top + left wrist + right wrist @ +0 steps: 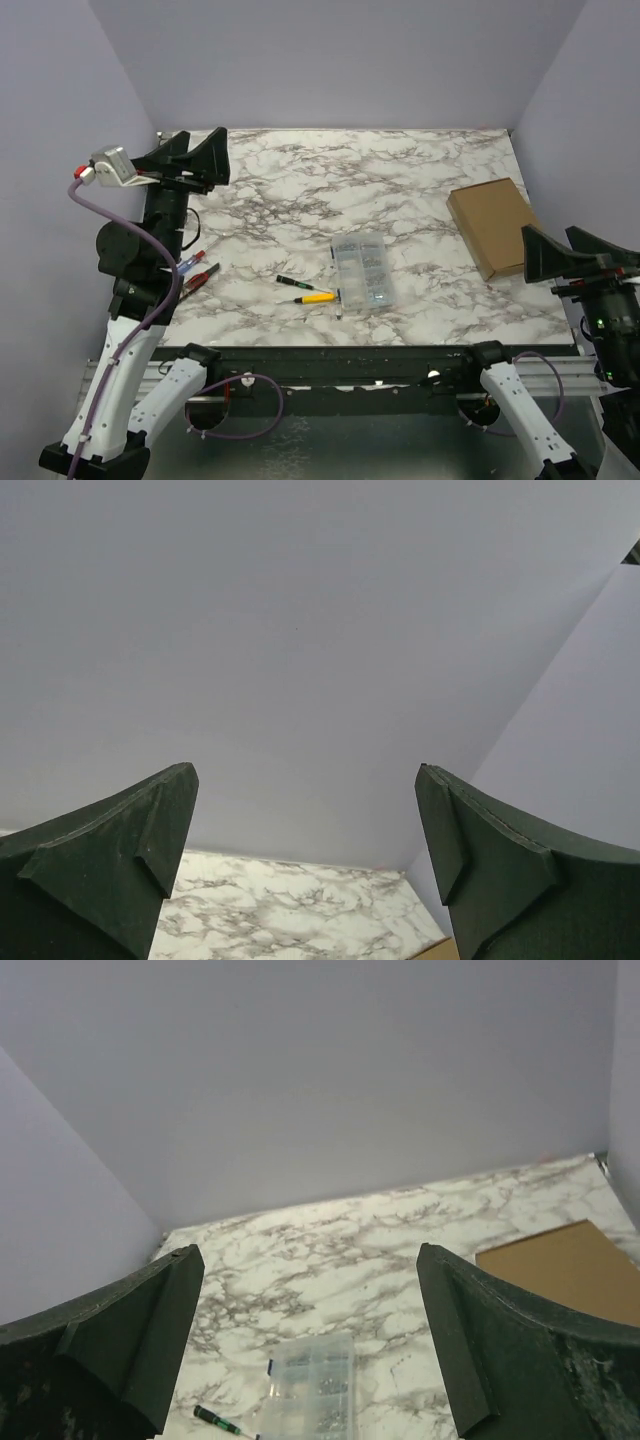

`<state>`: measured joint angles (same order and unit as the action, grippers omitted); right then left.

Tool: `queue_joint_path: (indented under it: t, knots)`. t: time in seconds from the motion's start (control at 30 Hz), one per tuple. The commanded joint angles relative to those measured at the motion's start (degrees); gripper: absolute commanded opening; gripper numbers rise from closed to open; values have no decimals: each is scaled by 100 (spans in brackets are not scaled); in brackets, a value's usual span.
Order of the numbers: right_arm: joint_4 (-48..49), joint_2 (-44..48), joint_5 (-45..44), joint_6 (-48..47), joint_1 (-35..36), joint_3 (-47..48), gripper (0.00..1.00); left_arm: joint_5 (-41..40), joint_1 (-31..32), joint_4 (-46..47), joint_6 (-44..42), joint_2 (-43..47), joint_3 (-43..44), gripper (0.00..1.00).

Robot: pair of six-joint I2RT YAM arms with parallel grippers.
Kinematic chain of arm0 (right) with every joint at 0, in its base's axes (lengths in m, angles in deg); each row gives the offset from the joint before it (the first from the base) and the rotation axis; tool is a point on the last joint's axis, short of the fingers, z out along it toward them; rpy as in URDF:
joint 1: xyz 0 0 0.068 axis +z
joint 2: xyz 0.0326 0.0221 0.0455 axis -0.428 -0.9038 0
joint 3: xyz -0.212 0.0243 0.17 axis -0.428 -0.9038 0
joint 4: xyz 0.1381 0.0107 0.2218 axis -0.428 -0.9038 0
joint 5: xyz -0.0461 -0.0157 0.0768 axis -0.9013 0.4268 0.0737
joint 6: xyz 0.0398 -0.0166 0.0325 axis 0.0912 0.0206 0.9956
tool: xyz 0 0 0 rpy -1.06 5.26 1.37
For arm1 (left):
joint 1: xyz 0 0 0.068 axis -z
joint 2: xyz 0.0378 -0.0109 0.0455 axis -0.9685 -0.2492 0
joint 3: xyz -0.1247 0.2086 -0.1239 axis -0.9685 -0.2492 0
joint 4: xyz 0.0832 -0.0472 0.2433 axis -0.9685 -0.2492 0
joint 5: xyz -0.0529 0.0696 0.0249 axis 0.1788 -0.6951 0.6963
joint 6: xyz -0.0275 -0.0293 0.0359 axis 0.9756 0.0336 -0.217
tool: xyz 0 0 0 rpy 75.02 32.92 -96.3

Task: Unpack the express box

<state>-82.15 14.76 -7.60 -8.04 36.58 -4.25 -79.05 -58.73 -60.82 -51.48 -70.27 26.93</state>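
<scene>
Both my pincers are empty with the jaws spread wide. My left pincer [195, 158] is raised over the far left corner of the marble worktop [330, 190], and its wrist view shows mostly the purple wall. My right pincer [568, 252] is at the right edge, raised much higher than the express box [492, 227] and not touching it. The box lies flat on the right side of the worktop, lid down, turned slightly askew. A clear parts case [362, 271] sits mid-worktop, well apart from the box. Left of the case are a yellow-handled screwdriver [316, 297] and a thin black one [291, 282]. Red-handled pliers [197, 278] are by my left arm.
</scene>
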Motion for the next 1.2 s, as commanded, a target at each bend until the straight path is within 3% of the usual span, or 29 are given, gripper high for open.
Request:
queue_joint_path:
  t: [0.0,0.13,0.3,0.6,0.67,0.77,0.87,1.17]
  knots:
    - [-448,-387,-239,219,-61,-312,100,256,-14,-193,45,-417,61,99]
    - [-250,-856,-116,309,-61,-926,100,648,41,-206,4,-933,-43,99]
    - [316,-1770,-254,491,-61,-1745,100,1810,91,-344,-89,-1929,189,99]
    - [960,-2886,-1794,1693,-182,-2791,100,2924,180,-333,291,-2863,56,99]
    - [1001,-2929,-1857,1994,-499,-2958,100,2971,208,-337,332,-2885,6,99]
    - [1252,-2876,-1185,2255,-1573,-3289,100,3038,317,-370,273,-2909,29,99]
    - [1244,-2812,-1271,2433,-2207,-3386,100,3001,555,-614,64,-2957,164,99]
    - [2050,-3394,147,2028,-4100,-3956,100,2863,1410,-1106,-442,-3065,380,99]
